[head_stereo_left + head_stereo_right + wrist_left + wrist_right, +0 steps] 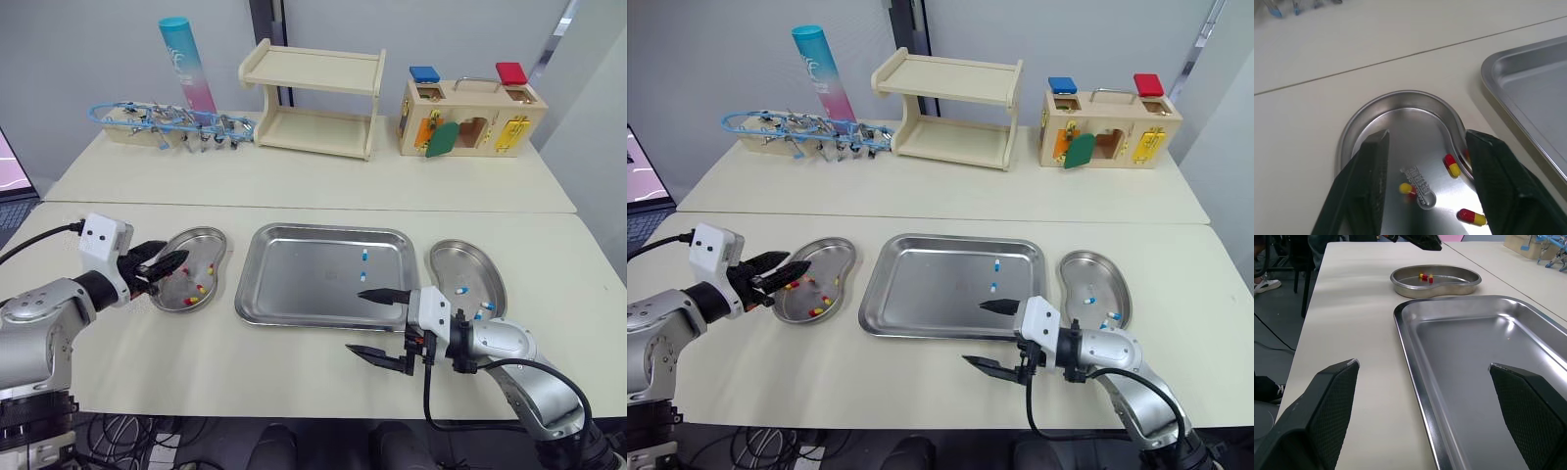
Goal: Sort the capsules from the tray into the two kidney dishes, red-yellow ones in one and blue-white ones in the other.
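Note:
The steel tray (294,289) lies at the table's middle with two blue-white capsules (363,255) in its right half. The left kidney dish (201,238) holds a few red-yellow capsules (1452,165). Blue-white capsules (460,290) lie in the right kidney dish (470,257). My left gripper (165,266) hovers open over the left dish, nothing between its fingers (1371,176). My right gripper (358,321) is open wide at the tray's front right corner, one fingertip over the tray, the other over the table, and it holds nothing.
On the rear table stand a wooden shelf (313,98), a wooden lock box (470,117), a pink-blue tube (188,64) and a rack of blue-handled tools (167,122). A laptop edge (10,171) shows at the far left.

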`<action>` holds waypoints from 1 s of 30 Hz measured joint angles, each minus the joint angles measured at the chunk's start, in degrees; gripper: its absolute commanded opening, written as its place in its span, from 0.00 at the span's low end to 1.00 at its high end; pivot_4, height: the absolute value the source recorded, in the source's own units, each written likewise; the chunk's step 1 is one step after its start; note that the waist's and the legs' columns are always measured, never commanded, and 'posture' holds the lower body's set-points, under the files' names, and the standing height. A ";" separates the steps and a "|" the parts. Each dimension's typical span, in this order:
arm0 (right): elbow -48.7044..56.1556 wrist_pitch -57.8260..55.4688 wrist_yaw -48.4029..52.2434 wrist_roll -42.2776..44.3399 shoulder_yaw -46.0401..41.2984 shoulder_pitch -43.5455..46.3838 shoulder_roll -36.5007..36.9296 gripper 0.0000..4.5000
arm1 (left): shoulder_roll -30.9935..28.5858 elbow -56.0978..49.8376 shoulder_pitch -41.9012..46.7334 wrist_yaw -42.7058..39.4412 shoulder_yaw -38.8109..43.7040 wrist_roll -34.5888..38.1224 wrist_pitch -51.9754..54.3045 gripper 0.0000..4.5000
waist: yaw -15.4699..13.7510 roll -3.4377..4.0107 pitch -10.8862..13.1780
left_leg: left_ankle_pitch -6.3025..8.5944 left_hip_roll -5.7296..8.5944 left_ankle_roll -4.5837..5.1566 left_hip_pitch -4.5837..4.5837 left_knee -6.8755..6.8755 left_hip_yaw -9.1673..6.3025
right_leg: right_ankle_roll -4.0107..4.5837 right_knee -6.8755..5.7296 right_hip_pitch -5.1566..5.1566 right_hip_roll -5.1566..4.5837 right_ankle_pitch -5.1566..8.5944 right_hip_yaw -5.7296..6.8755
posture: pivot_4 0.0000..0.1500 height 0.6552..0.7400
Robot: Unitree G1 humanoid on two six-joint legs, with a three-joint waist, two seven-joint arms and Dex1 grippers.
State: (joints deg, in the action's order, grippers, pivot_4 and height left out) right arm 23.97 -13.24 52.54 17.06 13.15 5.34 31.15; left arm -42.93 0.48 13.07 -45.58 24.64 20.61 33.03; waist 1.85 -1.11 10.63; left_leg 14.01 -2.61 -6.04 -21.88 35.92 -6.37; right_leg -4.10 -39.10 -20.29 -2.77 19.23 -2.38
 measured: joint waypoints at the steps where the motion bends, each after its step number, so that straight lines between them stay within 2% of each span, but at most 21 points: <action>1: 0.00 0.00 0.00 -0.01 0.00 -0.20 0.01 1.00 | 0.00 -0.06 0.16 0.05 0.00 0.78 0.14 0.65 | -0.01 0.00 0.00 | 0.00 0.00 0.00 0.00 0.00 0.00 | 0.00 0.00 0.00 0.00 0.00 0.00 | 1.00 1.00; 8: 0.00 0.50 -0.11 -0.13 0.00 -0.42 0.03 1.00 | -0.02 -0.13 -0.08 0.76 0.41 3.09 0.55 0.65 | 0.00 0.00 0.00 | 0.00 0.00 0.00 0.00 0.00 0.00 | 0.00 0.00 0.00 0.00 0.00 0.00 | 1.00 1.00; 13: -0.44 2.92 -0.31 -0.77 -0.35 -0.70 0.11 1.00 | -1.23 -1.68 -2.87 -0.23 4.24 5.58 -0.31 0.65 | 0.07 0.00 0.00 | 0.00 -0.01 0.00 0.01 -0.02 0.01 | 0.00 0.00 -0.01 0.00 0.00 -0.01 | 1.00 1.00; 16: -0.39 4.18 -0.63 -1.17 -2.40 -1.56 1.20 1.00 | -2.52 -2.68 -8.14 -1.49 8.33 5.83 -3.72 0.65 | 0.22 0.00 0.00 | 0.00 -0.01 0.00 0.01 -0.07 0.07 | 0.00 0.04 -0.02 -0.01 0.00 -0.07 | 1.00 1.00; 20: -0.50 4.21 0.12 0.12 -11.61 -5.94 7.95 1.00 | -5.86 2.72 -18.61 -4.20 13.43 1.87 -12.47 0.65 | -0.01 0.02 0.01 | 0.01 0.01 0.00 0.02 -0.12 0.14 | 0.01 0.08 -0.04 -0.05 0.01 -0.09 | 1.00 1.00; 23: -2.31 4.19 2.04 2.27 -21.02 -8.43 13.43 1.00 | -6.07 10.60 -22.22 -5.93 15.69 0.56 -17.98 0.77 | -0.15 0.02 0.01 | 0.01 0.01 0.01 0.05 -0.10 0.14 | 0.01 0.07 0.01 -0.05 0.01 -0.07 | 1.00 1.00; 26: -6.20 5.95 5.44 2.51 -29.05 -11.89 18.87 1.00 | -6.09 15.63 -24.67 -8.13 16.13 0.48 -21.36 0.98 | -0.39 -0.07 -0.04 | 0.01 0.03 0.01 0.02 -0.11 0.14 | 0.01 0.13 0.02 -0.07 0.01 -0.05 | 1.00 1.00; 30: -17.59 12.87 11.93 -0.62 -34.98 -18.06 25.55 1.00 | -6.18 19.13 -27.02 -10.43 15.54 -0.76 -25.27 0.99 | -0.23 -0.11 -0.05 | 0.01 0.02 0.02 0.08 -0.14 0.17 | 0.02 0.12 0.03 -0.07 0.01 -0.07 | 1.00 1.00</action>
State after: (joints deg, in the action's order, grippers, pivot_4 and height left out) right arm 6.38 -0.37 64.47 16.43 -21.83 -12.72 56.70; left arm -49.11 19.61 -13.95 -56.01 40.18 19.85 7.77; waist 1.62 -1.22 10.58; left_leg 14.03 -2.59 -6.02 -21.80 35.79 -6.20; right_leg -4.07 -38.99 -20.26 -2.84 19.24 -2.45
